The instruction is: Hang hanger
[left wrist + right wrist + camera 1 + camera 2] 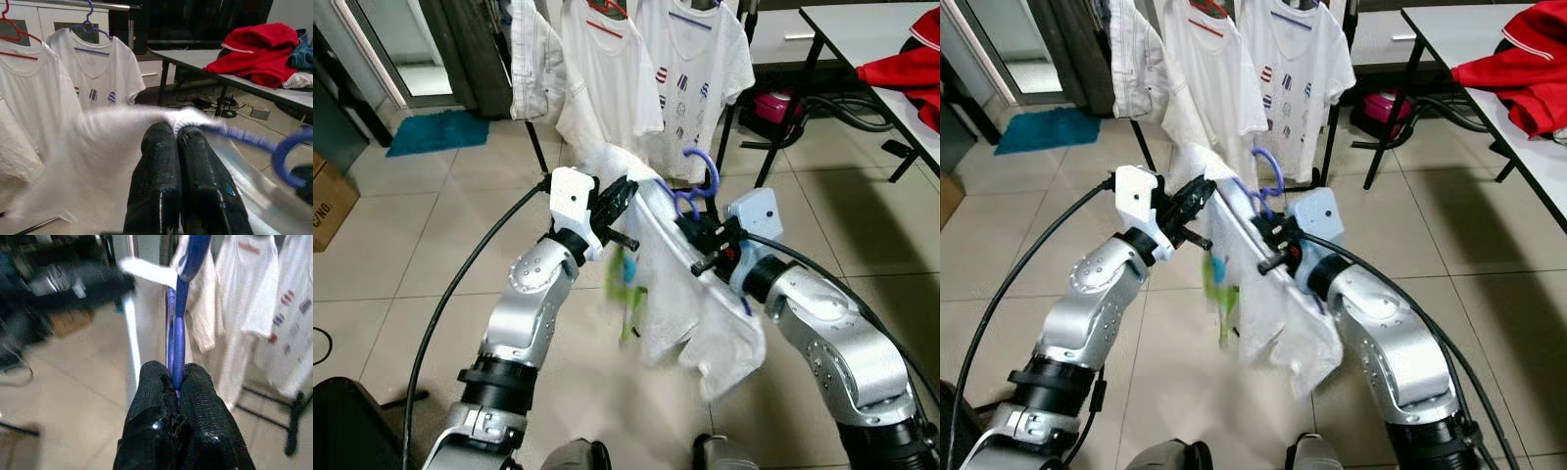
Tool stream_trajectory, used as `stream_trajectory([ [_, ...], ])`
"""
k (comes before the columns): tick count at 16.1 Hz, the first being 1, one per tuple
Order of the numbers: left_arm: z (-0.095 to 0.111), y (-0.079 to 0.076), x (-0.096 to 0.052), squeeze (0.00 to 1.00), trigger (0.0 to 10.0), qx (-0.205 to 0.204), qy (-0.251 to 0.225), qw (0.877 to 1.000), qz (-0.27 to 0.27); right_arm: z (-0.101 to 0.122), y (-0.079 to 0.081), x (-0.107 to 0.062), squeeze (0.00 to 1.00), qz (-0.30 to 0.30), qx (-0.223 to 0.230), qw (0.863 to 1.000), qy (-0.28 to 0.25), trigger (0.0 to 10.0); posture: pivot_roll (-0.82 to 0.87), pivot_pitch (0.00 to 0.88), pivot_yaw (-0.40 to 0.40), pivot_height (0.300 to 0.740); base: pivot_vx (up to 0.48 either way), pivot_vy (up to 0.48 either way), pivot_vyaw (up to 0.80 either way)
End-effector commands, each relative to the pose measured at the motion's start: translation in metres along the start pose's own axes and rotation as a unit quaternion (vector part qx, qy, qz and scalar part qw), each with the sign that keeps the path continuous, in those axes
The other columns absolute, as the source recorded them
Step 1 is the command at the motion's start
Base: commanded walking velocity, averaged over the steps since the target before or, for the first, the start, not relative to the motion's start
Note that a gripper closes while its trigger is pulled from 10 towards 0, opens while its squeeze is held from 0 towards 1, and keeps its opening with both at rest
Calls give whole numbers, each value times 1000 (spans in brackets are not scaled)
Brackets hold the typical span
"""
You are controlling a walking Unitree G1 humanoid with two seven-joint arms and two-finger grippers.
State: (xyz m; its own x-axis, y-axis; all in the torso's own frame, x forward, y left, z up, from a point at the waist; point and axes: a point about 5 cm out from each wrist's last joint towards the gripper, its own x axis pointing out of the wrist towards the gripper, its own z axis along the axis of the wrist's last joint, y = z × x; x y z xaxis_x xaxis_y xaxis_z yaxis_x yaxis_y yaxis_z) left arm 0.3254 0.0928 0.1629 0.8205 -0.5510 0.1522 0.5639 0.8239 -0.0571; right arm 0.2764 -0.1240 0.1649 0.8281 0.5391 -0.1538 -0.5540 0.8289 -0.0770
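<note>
- The blue hanger (pixel 697 186) carries a white shirt (pixel 690 294) and is held up between the two arms, short of the clothes rack (pixel 736 117); its hook points up toward the rack and is caught on nothing.
- The right gripper (pixel 707 240) is on the hanger's side nearest the robot. In the right wrist view its two black fingers (pixel 195 401) are pressed together around the blue hanger stem.
- The left gripper (pixel 619 201) is at the shirt's upper edge, on the rack-facing end of the hanger. In the left wrist view its fingers (pixel 156 166) are drawn tight together with a fold of white cloth pinched at their tips.
- The shirt hangs slack below the hanger toward the tiled floor (pixel 431 255); a green print (pixel 626 284) shows on the cloth, blurred.
- Two white T-shirts already hang on the rack: one on a red hanger (pixel 605 10), one with small printed figures (pixel 690 69).
- A grey table (pixel 871 49) stands to the right of the rack with red clothing (pixel 906 73) heaped on it.
- A blue mat (pixel 438 130) lies on the floor to the left of the rack.
</note>
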Motion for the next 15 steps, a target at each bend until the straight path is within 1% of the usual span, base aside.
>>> stream_trajectory([
  [1, 7, 4, -3, 0, 0, -1, -12, 1000, 7, -6, 2, 0, 0, 2, -4, 1000, 19, 10000, -169, 95, 104, 740, 0, 0, 0],
  [4, 14, 18, -3, 0, 0, -16, -24, 998, 56, -13, 3, -3, 0, 13, -11, 999, 40, 10000, -168, 96, 104, 740, 0, 0, 0],
  [7, 17, 31, -4, 0, 0, -13, -29, 993, 109, -12, 2, -8, 0, 9, -2, 999, 34, 10000, -169, 95, 106, 740, 0, 0, 0],
  [8, 17, 33, -5, 0, 0, -11, -28, 993, 117, -12, 2, -10, 0, 8, -1, 999, 33, 10000, -172, 94, 107, 740, 0, 0, 0],
  [9, 17, 35, -5, 0, 0, -11, -28, 992, 121, -12, 1, -13, 0, 6, 4, 999, 32, 10000, -173, 95, 110, 740, 0, 0, 0],
  [10, 16, 33, -4, 0, 0, -11, -25, 993, 113, -12, 1, -14, 0, 6, 6, 1000, 30, 10000, -174, 96, 111, 740, 0, 0, 0],
  [13, 11, 17, 0, 0, 39, -22, -13, 998, 64, -6, 1, -12, 0, 6, 14, 1000, 13, 10000, -173, 96, 114, 740, 0, 0, 0],
  [14, 10, 11, 1, 0, 6392, -23, -8, 999, 44, -4, 2, -11, 0, 6, 20, 1000, 8, 10000, -171, 95, 114, 740, 0, 0, 0],
  [15, 10, 5, 1, 0, 10000, -33, -10, 999, 32, -4, 2, -10, 0, 3, 24, 1000, 7, 10000, -170, 94, 114, 740, 0, 0, 0],
])
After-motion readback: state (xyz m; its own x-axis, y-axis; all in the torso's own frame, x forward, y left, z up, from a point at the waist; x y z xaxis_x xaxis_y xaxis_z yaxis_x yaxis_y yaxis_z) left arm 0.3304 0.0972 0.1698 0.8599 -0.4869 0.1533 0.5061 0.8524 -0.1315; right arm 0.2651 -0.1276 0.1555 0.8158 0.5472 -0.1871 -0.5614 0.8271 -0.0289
